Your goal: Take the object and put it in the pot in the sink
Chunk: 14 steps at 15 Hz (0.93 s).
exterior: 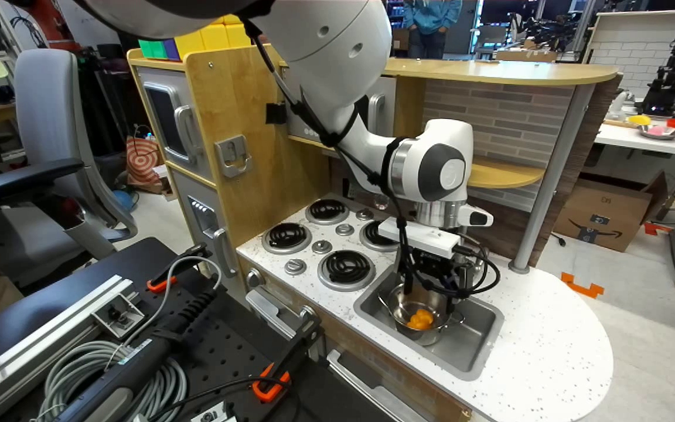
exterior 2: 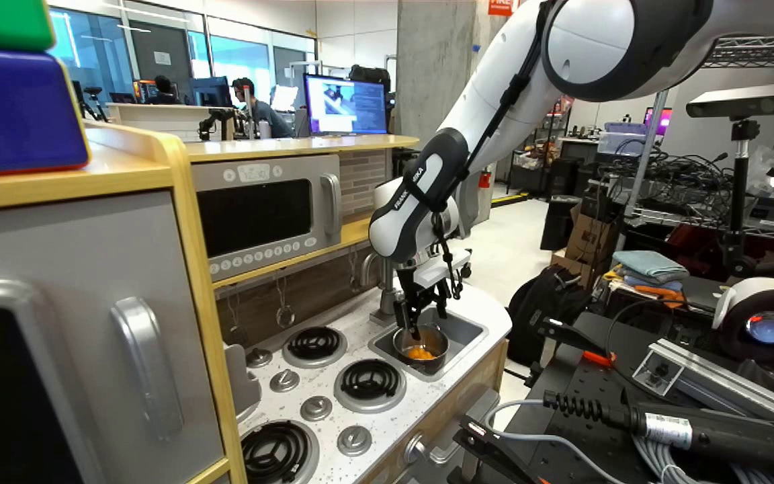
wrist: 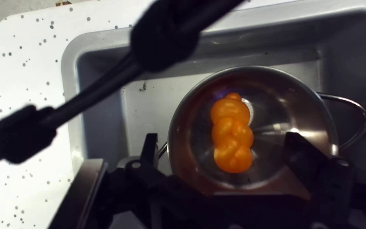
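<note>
Orange object in pot, pot in sink; gripper spread wide, empty. Placing looks done; perhaps only retreat remaining.

Looks like smooth polished metal on the pot, with highlights at 3 o'clock inside in the wrist view; same shine on its wire handle at 3. Glossy, lumpy plastic or rubber on the orange object, can't tell which. Dull grey metal on the sink. Smooth speckled white on the countertop. Matt black on the gripper. Smooth, soft-gloss white shell on the arm. From the sink in an exterior view: matt black burner coils at 10 o'clock, varnished pale wood on the cabinet side at 11, matt brown cardboard box at 2.
</note>
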Tool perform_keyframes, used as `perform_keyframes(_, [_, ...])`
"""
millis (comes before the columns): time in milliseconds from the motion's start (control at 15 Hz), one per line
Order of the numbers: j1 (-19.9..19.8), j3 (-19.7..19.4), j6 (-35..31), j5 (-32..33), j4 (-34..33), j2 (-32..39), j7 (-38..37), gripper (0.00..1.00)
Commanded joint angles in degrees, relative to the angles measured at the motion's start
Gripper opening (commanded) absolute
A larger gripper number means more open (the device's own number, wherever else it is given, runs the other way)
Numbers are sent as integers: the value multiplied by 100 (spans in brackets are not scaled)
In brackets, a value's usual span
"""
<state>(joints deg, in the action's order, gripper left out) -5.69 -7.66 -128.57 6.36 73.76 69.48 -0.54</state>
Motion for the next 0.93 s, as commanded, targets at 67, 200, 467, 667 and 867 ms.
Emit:
perform_keyframes(67, [-13,4,22,3,18,-3,2,100])
perform_keyframes(200, [-16,4,22,3,32,-3,2,100])
perform_keyframes(467, [-269,349,-1100,-356,595,-292,165,100])
perform_keyframes(667, [-405,502,-2066,-416,944,-262,381,100])
perform_keyframes(867, [-470,560,-2562,-351,1385,-344,555,100])
